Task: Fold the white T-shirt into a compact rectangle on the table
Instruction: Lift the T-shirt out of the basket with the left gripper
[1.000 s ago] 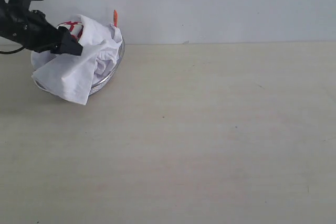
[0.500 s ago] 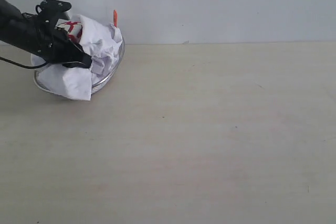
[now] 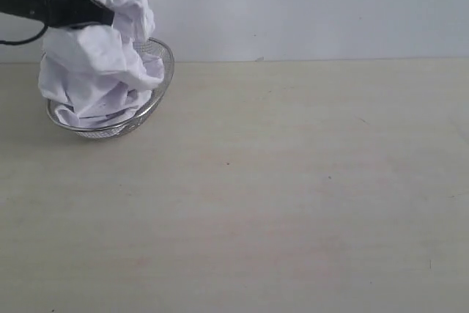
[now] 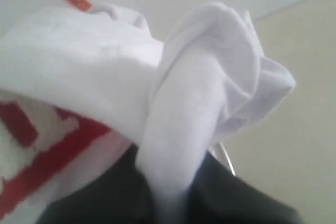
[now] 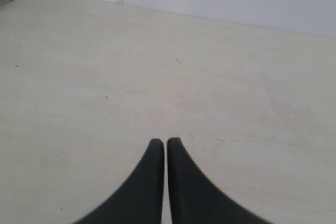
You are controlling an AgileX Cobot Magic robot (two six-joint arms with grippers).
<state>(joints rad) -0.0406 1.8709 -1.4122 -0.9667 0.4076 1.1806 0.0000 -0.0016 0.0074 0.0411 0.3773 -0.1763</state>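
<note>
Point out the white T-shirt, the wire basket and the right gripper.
white T-shirt (image 3: 95, 64): exterior view, on the middle of the bunched cloth.
wire basket (image 3: 163, 55): exterior view, on its mesh wall at the right side.
right gripper (image 5: 166, 142): right wrist view, midway between its shut fingertips.

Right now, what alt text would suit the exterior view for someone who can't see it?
At upper left, the black left gripper pinches a crumpled white T-shirt, its lower part in a round wire basket. The basket sits at the far left of a pale beige table.
</note>
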